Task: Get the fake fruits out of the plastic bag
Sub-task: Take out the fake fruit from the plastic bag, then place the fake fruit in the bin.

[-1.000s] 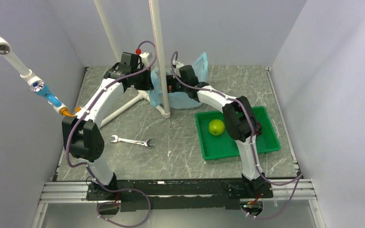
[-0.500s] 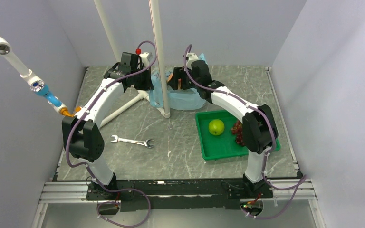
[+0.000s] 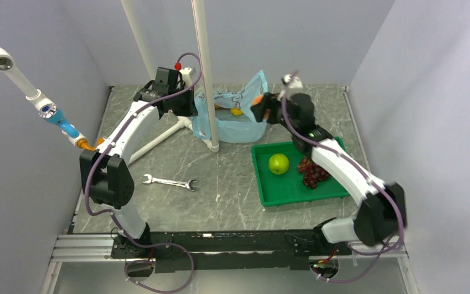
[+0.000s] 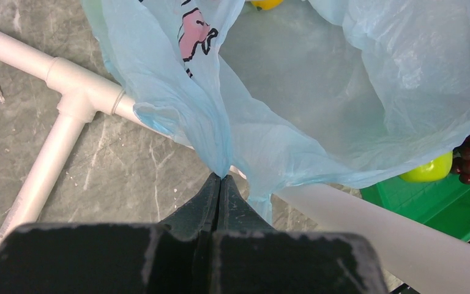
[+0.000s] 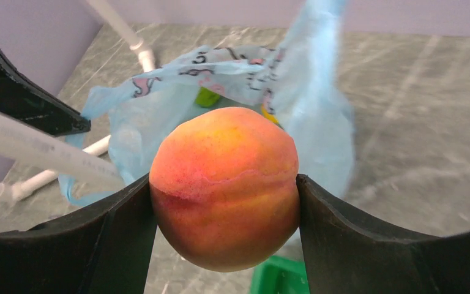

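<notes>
Plastic peach, likely slick, we are clamping mid-girth in the right gripper, left gripper pinching the limp plastic bag.

Left arm reaches forward, jaws pinched tight on the bag; right arm extended, jaws clamping a peach.
</notes>
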